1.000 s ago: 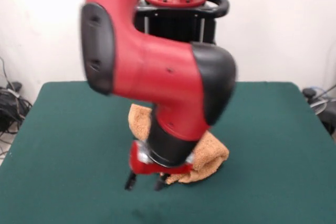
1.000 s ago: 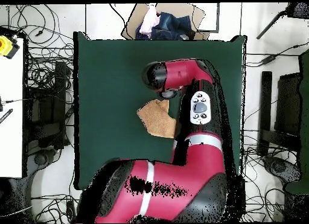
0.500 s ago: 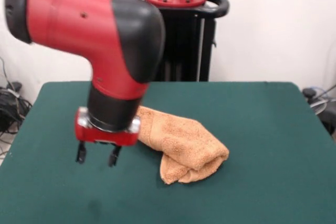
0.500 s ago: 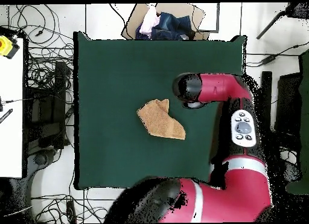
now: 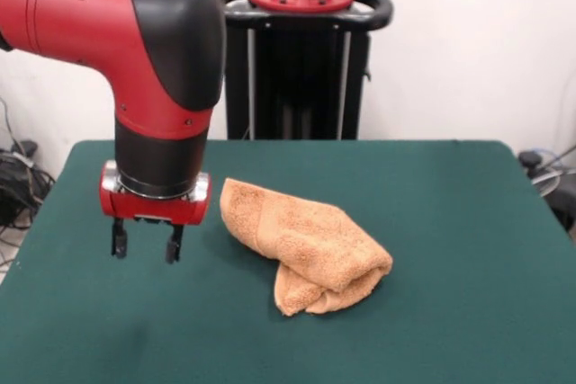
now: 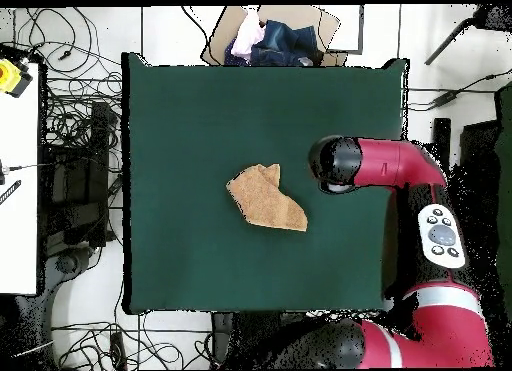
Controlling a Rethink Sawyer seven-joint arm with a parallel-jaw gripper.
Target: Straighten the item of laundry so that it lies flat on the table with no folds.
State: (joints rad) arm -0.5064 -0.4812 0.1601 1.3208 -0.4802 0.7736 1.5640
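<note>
The orange-tan towel [image 5: 306,245] lies bunched and folded over on itself near the middle of the dark green table [image 5: 450,222]; it also shows in the overhead view [image 6: 264,198] on the table [image 6: 180,117]. My gripper [image 5: 143,245] hangs open and empty above the table, to the left of the towel and apart from it. In the overhead view the arm's black end [image 6: 333,164] covers the gripper, to the right of the towel.
The robot's black pedestal [image 5: 301,69] stands behind the table. A cardboard box of clothes [image 6: 275,37] sits past the table's top edge in the overhead view. Cables lie around the table's sides.
My arm has swung away from over the towel, leftwards in the front view, and the gripper now hangs beside it. The towel has not moved.
</note>
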